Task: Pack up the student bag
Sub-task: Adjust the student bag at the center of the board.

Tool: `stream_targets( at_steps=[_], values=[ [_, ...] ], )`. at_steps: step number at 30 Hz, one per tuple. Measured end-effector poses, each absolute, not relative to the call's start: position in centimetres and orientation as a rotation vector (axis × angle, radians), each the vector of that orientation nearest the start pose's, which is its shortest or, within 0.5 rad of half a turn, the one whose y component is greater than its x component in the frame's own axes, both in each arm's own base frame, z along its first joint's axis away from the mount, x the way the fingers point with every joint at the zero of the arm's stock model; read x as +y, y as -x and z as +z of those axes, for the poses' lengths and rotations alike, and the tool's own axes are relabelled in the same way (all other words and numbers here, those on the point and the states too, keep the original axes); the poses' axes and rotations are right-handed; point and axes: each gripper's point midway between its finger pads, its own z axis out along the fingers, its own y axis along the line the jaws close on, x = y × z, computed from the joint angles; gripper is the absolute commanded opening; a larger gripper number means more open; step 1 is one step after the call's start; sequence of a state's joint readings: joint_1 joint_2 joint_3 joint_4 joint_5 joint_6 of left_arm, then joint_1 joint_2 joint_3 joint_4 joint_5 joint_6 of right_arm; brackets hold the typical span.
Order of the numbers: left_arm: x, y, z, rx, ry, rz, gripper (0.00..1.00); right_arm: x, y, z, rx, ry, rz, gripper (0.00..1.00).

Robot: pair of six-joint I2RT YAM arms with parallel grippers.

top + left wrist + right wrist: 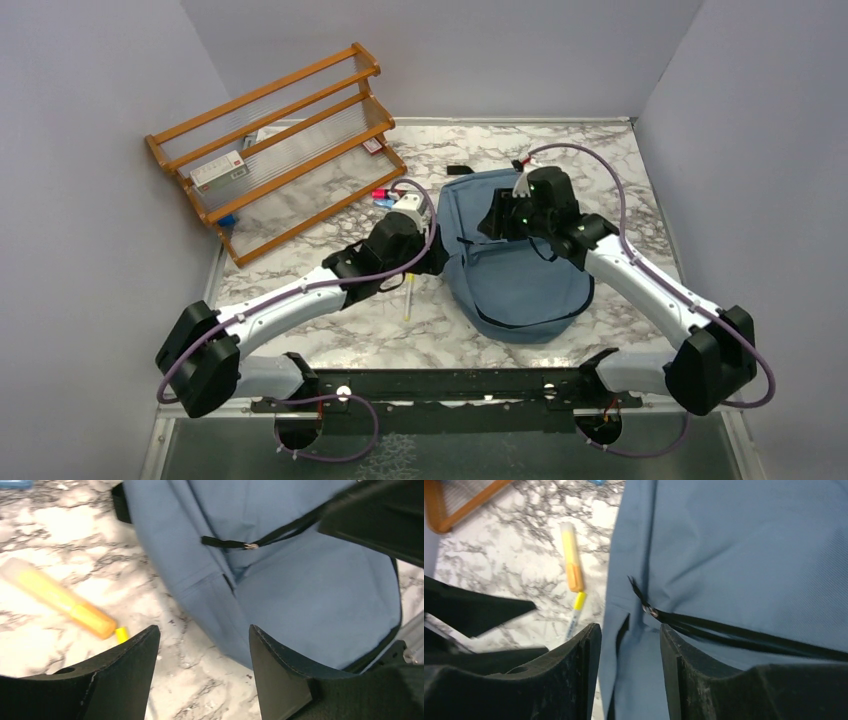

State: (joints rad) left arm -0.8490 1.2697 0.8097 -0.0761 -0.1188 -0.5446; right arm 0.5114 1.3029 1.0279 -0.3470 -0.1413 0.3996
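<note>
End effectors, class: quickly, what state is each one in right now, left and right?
Left end effector: open, holding nothing.
Right end effector: open over the bag, holding nothing.

The large, soft, dusty-blue fabric backpack point(520, 275) lies flat on the white marble-pattern table point(620, 190), right of centre. The stepped orange wooden rack point(280, 150) stands at the far left corner, with a small white box point(217, 170) on one of its shelves. The yellow plastic highlighter pen point(572, 562) lies on the table just left of the backpack, not touching it. The black left gripper point(202, 635) hangs over the backpack's left edge, and the black right gripper point(630, 630) hangs over its far left part.
</note>
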Motion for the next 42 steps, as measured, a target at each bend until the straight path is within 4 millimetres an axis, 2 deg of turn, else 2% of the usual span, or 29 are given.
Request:
stream_targets(
  at_steps=[6,10,13,17,21,26,30,34,37,42],
  values=[
    [-26.1,-26.7,15.4,2.178,-0.188,-0.614,0.71,18.8,-29.8,17.0,2.268,0.121,0.509,0.53],
    [-24.4,-27.5,15.3,2.189,-0.130,-0.570,0.75,17.6,-29.3,15.1,2.315,0.063,0.444,0.51],
    [-23.2,-28.0,15.1,2.193,-0.080,-0.553,0.76,17.2,-29.0,14.4,2.335,0.026,0.426,0.49],
    [-22.0,-28.2,14.4,2.205,-0.036,-0.536,0.76,17.2,-29.3,14.8,2.312,0.008,0.429,0.46],
    [-21.6,-27.7,13.8,2.219,-0.033,-0.529,0.77,17.0,-30.1,15.4,2.284,-0.016,0.408,0.36],
    [-21.4,-26.9,13.2,2.235,-0.045,-0.551,0.78,17.2,-31.5,15.1,2.276,-0.048,0.384,0.35],
    [-21.7,-26.2,12.6,2.259,-0.074,-0.584,0.79,17.9,-31.7,15.1,2.294,-0.043,0.410,0.39],
    [-21.7,-25.9,12.2,2.270,-0.088,-0.585,0.79,20.1,-30.1,16.2,2.319,0.037,0.576,0.39],
    [-21.6,-26.0,12.2,2.268,-0.088,-0.582,0.79,22.4,-27.8,16.4,2.362,0.115,0.705,0.40],
    [-21.2,-26.6,12.3,2.265,-0.063,-0.571,0.80,27.0,-22.6,15.7,2.439,0.272,0.888,0.40]
  ],
)
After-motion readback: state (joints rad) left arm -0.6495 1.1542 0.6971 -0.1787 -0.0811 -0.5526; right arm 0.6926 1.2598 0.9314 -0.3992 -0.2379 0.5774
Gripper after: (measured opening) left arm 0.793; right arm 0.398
